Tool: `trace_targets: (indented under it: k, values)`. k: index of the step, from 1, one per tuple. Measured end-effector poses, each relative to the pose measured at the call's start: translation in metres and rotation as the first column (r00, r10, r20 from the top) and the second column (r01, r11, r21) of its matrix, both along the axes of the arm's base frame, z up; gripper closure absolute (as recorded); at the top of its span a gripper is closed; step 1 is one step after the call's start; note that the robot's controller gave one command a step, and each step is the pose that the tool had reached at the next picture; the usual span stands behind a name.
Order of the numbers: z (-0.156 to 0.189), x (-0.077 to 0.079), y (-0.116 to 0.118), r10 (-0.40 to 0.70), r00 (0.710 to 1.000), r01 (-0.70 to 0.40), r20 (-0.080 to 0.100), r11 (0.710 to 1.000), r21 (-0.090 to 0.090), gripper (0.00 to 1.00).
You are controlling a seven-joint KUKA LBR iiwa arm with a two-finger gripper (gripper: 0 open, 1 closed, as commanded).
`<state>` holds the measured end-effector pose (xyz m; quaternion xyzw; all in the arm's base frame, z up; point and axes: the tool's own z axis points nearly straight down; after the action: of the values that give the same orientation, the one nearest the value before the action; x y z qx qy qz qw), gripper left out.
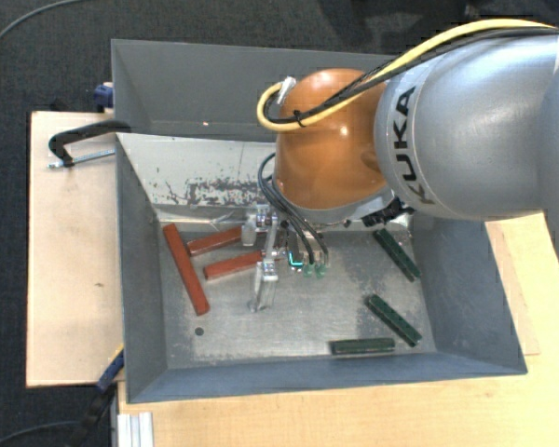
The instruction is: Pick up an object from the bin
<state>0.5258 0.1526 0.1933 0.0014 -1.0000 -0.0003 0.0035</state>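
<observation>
Toward the front and right lay 3 dark green bars (361,346), well apart from the gripper (264,287). Farther in, the gripper hung low at the right end of a short red bar (231,268), 1 of 3 on the left; whether it was spread or pressed together I could not tell. This looked like the approach step, and next it needed to close squarely on that bar's end.

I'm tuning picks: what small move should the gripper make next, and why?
Probably ease toward the middle of the lower short red bar, then lower: the gripper sits at its right end, not centred; the green bars lie farther off.
</observation>
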Motion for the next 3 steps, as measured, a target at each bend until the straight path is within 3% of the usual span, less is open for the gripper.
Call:
trace_targets:
  k: [1,3]
  values:
    - [-0.1235,0.0592,-0.0143,0.166,0.986,-0.166,0.014,0.986,0.002,0.0]
    - [-0.1202,0.0619,-0.0119,0.164,0.986,-0.164,0.012,0.987,0.002,0.0]
